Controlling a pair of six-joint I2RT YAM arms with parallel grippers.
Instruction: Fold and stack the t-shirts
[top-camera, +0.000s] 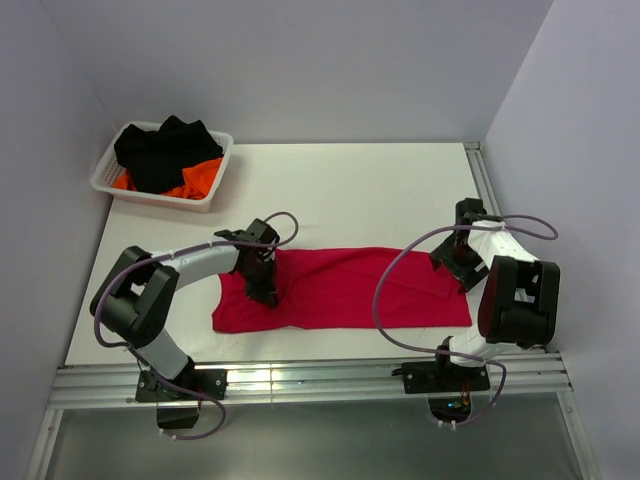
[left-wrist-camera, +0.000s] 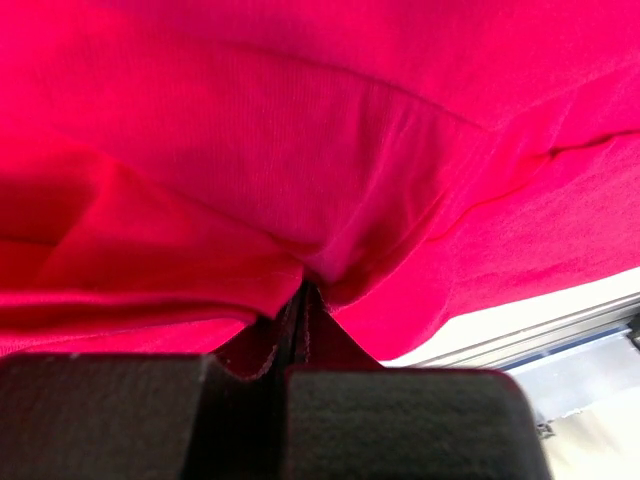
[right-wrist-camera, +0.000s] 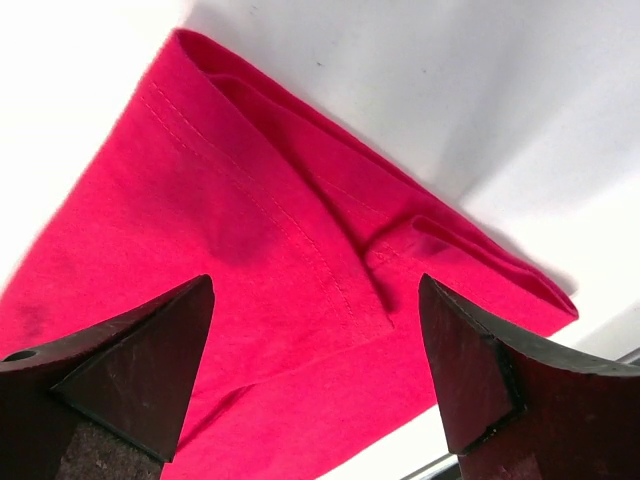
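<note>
I have the red t-shirt (top-camera: 340, 290) lying on the near half of the worktop (top-camera: 350, 190), stretched out as a long flat band from left to right between the two arms. Its near edge runs close to the worktop's front rim.

My left claw (top-camera: 264, 296) is down on the shirt's left part, a little way in from the left end. In the left wrist view the left claw (left-wrist-camera: 300, 325) is clamped together with a pinch of red cloth caught between its pads (left-wrist-camera: 130, 420). The fabric rises from that pinch in a puckered ridge and fills almost the whole view. A strip of pale worktop shows only at the lower right.

My right claw (top-camera: 452, 268) sits at the shirt's far right corner. The right wrist view shows the right claw (right-wrist-camera: 315, 290) with its jaws spread wide and nothing between them. One finger stands over the red cloth and the other near the shirt's edge. Below them lie a stitched hem and a folded-over layer ending in a corner on the white surface. I cannot tell whether the fingertips touch the fabric or stand just above it.

At the far left corner of the worktop stands a white basket (top-camera: 108, 182), well apart from both claws. It holds a black garment (top-camera: 165, 150) piled over an orange garment (top-camera: 205, 178).
</note>
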